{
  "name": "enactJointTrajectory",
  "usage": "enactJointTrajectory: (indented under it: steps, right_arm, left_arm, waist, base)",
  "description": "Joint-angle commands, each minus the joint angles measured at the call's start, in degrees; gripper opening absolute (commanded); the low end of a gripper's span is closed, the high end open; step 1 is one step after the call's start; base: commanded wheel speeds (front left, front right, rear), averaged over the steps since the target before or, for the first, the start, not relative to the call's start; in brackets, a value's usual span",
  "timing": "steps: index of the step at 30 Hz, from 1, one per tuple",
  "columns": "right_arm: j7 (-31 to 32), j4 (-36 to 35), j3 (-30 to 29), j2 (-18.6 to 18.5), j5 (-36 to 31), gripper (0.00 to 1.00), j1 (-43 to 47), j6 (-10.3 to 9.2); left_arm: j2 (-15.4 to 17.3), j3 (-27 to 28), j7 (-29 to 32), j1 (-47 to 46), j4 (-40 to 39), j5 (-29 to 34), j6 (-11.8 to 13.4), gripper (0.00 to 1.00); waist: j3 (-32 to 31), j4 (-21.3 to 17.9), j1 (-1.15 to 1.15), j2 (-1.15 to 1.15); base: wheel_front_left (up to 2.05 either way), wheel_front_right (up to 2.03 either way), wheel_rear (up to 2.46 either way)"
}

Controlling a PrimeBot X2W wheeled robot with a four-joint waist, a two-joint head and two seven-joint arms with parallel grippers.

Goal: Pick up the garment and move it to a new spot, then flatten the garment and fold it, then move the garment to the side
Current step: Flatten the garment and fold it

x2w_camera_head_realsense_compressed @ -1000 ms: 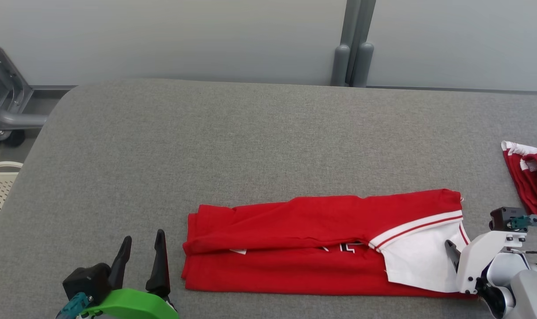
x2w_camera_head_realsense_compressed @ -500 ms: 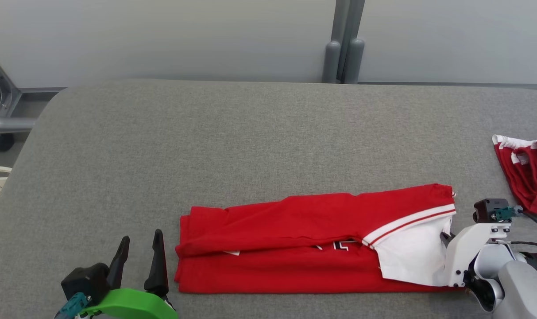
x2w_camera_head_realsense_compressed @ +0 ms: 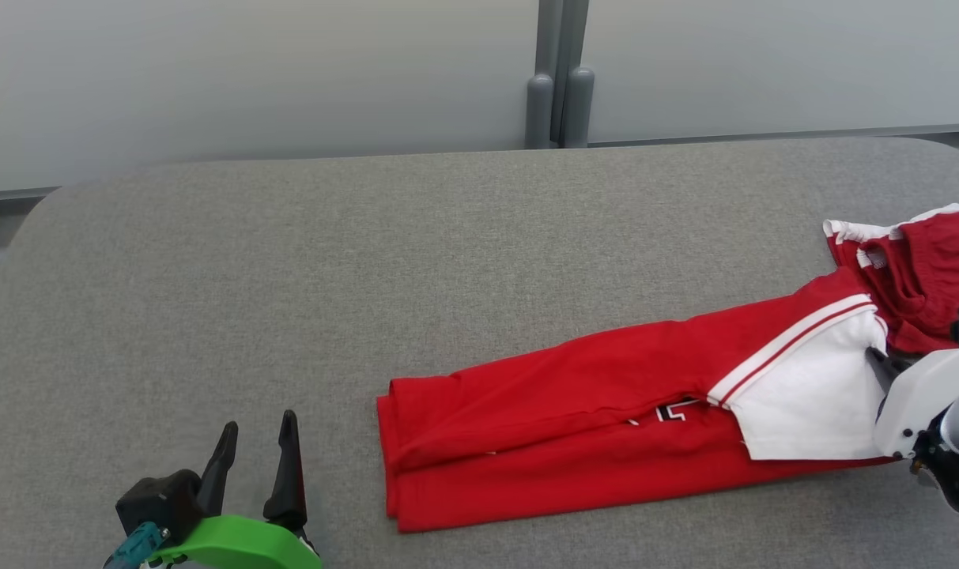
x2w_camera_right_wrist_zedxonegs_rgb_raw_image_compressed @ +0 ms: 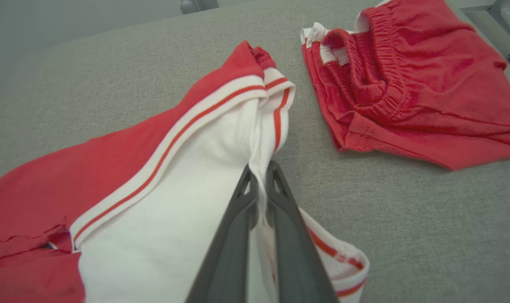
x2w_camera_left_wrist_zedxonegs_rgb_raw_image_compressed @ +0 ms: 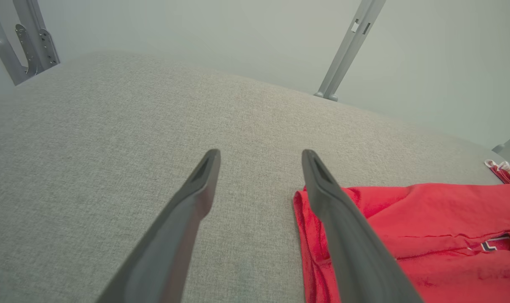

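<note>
The garment, a red jersey with a white, red-striped sleeve end, lies folded into a long strip slanting across the grey table. My right gripper is at its right end. In the right wrist view the right gripper is shut on the white sleeve edge of the garment, which bunches up between the fingers. My left gripper stands open at the lower left, apart from the garment's left end. In the left wrist view the left gripper has nothing between its fingers, and the garment lies to their right.
Red shorts with an elastic waistband lie crumpled at the table's far right, touching or just beside the garment's raised end. Grey posts stand behind the table's far edge against a pale wall.
My right gripper has shut on the white sleeve edge and drawn that end toward the shorts, so the garment now lies slanted. The head camera has turned too. The left gripper stays open.
</note>
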Motion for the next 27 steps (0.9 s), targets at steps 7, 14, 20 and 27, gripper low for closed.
enactJointTrajectory:
  steps: [7,14,20,27]
  right_arm:
    - [2.5,-6.1,-5.8,0.0,0.4,0.0,2.7,-0.04]
    - [5.2,-13.1,-5.1,3.6,2.7,0.0,4.2,-0.02]
    - [7.6,-21.2,-2.1,5.2,4.1,0.0,6.1,-0.02]
    - [9.4,-28.8,2.3,7.2,3.4,0.0,8.6,-0.02]
  left_arm:
    - [-0.3,-0.3,-0.1,-1.3,0.1,-0.2,-0.2,1.0]
    - [-0.3,-0.4,0.0,-1.3,0.3,-0.5,-0.3,1.0]
    - [-0.3,-0.6,0.0,-1.3,0.8,-0.6,-0.6,1.0]
    - [-0.3,-1.0,0.1,-0.8,0.9,-0.8,-0.8,1.0]
  waist:
    - [-0.1,-1.9,0.0,0.24]
    - [-0.5,-2.1,0.0,0.24]
    - [-1.2,-1.6,0.0,0.24]
    - [-2.4,-0.3,0.0,0.24]
  base:
    - [0.0,0.0,0.0]
    - [0.0,0.0,0.0]
    - [0.0,0.0,0.0]
    - [0.0,0.0,0.0]
